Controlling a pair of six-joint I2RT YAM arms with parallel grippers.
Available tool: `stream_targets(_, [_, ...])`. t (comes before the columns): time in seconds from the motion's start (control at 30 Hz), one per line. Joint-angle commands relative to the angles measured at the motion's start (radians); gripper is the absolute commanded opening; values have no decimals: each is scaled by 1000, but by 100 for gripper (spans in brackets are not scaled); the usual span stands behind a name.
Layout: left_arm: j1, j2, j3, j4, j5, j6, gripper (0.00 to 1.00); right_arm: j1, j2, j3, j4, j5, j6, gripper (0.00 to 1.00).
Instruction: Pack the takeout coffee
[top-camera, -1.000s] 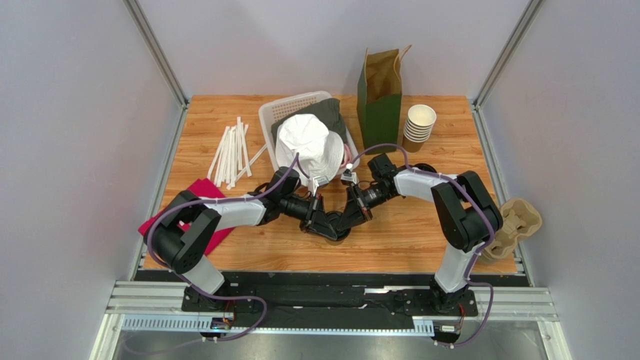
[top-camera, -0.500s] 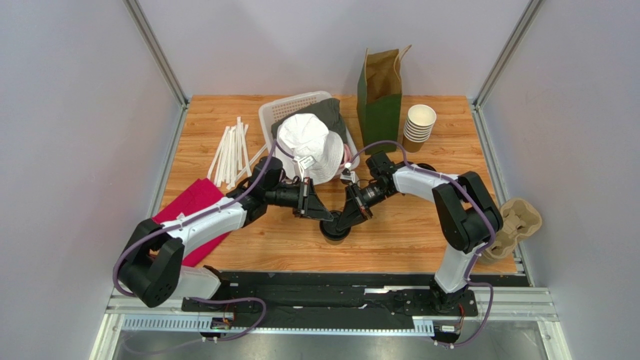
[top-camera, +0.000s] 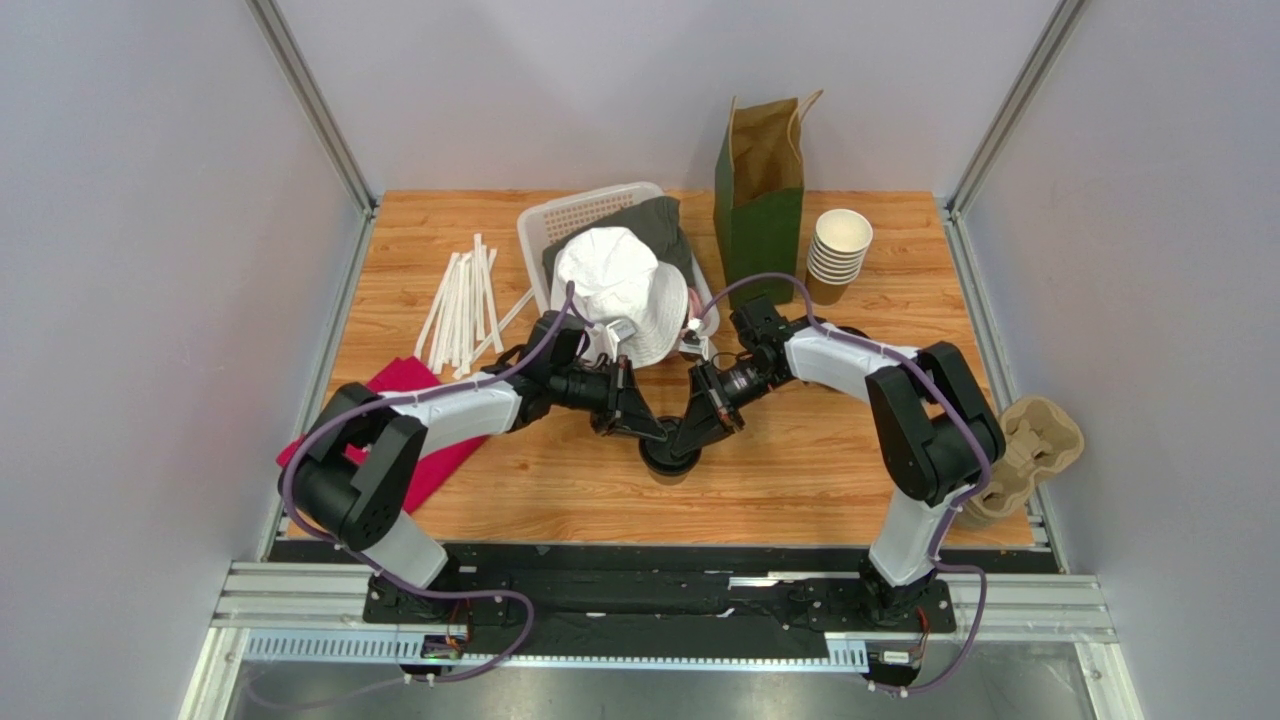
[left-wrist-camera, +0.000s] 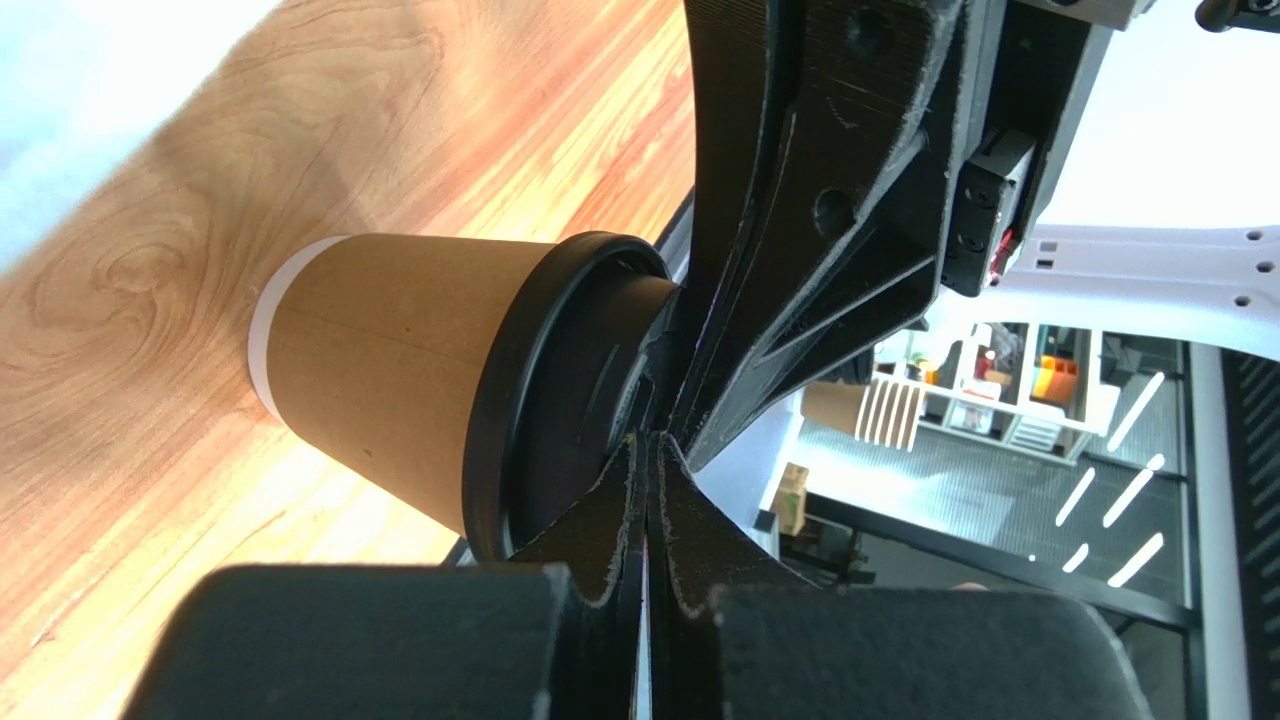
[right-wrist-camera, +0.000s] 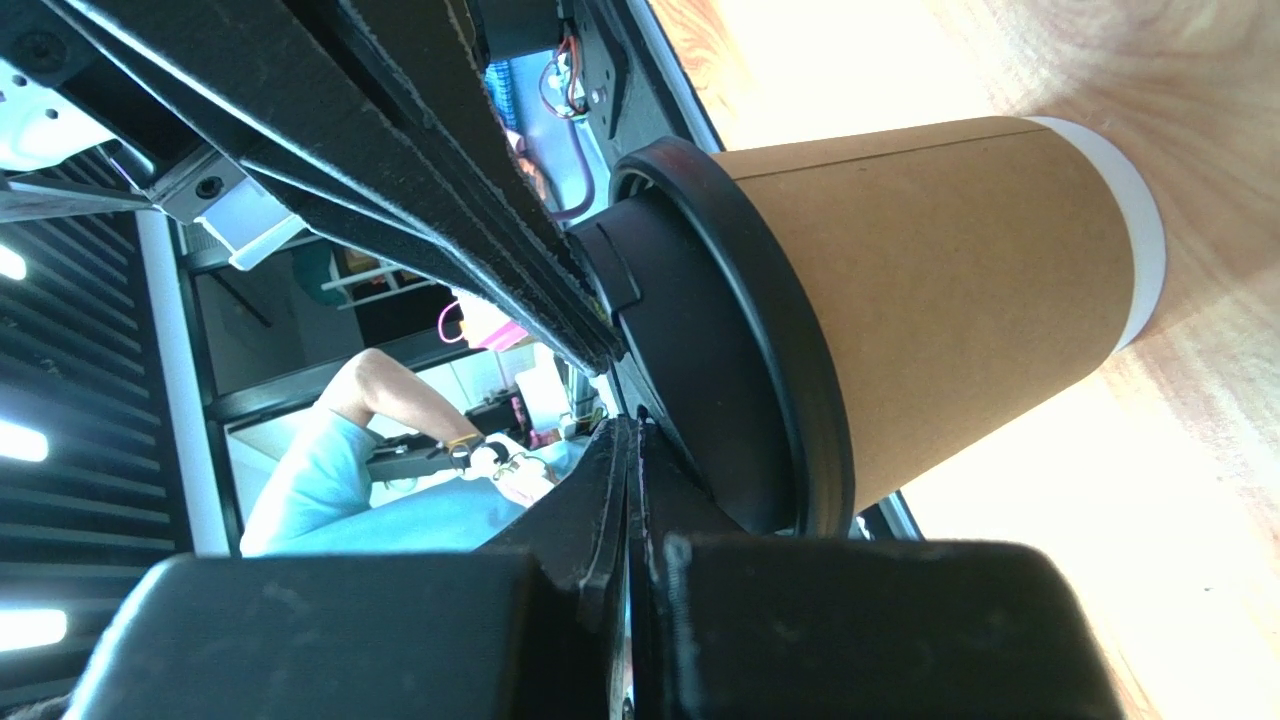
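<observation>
The takeout coffee, a kraft-brown cup (left-wrist-camera: 391, 375) with a black lid (top-camera: 670, 458), stands upright on the wooden table near the front middle. My left gripper (top-camera: 646, 434) is shut and empty, its tips (left-wrist-camera: 651, 450) resting on the lid's top (left-wrist-camera: 579, 405). My right gripper (top-camera: 688, 434) is shut and empty too, its tips (right-wrist-camera: 631, 428) on the lid (right-wrist-camera: 736, 360) from the other side. The cup's wall (right-wrist-camera: 962, 270) shows in the right wrist view. The two grippers meet tip to tip over the lid.
A green paper bag (top-camera: 759, 203) stands open at the back, with a stack of lidless cups (top-camera: 837, 248) beside it. A white basket (top-camera: 594, 222) holds a white hat (top-camera: 616, 285). Straws (top-camera: 466, 300) and a red napkin (top-camera: 394, 408) lie on the left. A cardboard carrier (top-camera: 1034, 443) is at the right edge.
The left gripper has drawn back a little from over the cup, so more of the lid now shows. The left arm's elbow swung out to the left and came partly back.
</observation>
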Motion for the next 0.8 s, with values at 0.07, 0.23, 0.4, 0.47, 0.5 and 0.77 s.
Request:
stream_targets(0.07, [29, 56, -34, -107, -107, 33, 0, -2, 67, -7, 30, 300, -99, 0])
stream_targets(0.23, [30, 70, -47, -102, -103, 36, 0, -2, 82, -12, 34, 313, -104, 0])
stream_targets(0.4, [29, -48, -21, -19, -25, 54, 0, -2, 43, 10, 33, 245, -93, 0])
stream_targets(0.47, [29, -91, -4, -7, -11, 68, 0, 1, 21, 19, 37, 189, -67, 0])
stream_targets(0.5, [27, -125, 2, -7, 3, 76, 0, 3, -3, 28, 40, 172, -58, 0])
stream_targets(0.77, [23, -258, 47, -204, -35, 249, 0, 12, -116, 94, 28, 81, 7, 6])
